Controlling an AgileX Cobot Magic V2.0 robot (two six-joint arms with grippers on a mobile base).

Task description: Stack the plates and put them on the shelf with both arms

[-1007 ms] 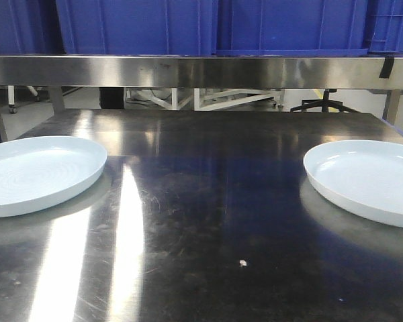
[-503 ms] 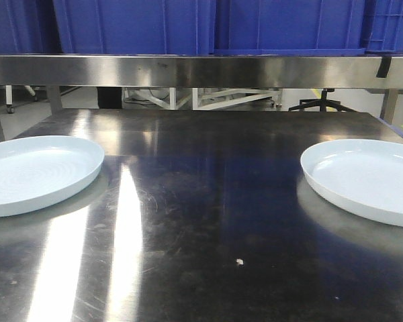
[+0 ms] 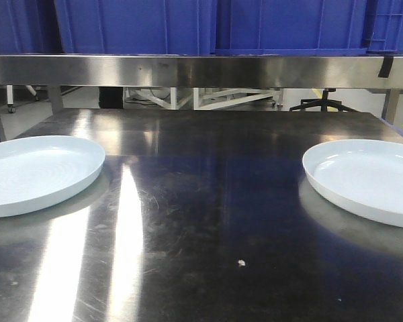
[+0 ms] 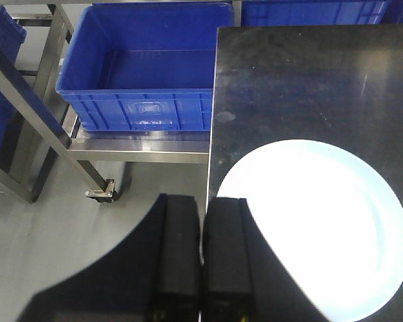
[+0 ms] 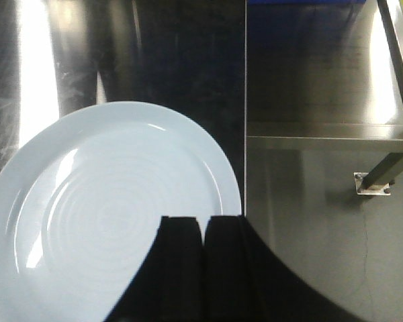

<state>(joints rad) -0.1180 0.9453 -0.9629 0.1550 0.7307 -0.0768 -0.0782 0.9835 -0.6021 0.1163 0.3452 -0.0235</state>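
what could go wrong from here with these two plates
1. The left plate lies right at the table edge with floor below; a sideways nudge from the left hand could tip it off.
2. The right plate also sits close to its edge.
3. Both hands look shut, the right hand too; unless they open, they may shove the low rims rather than grip.
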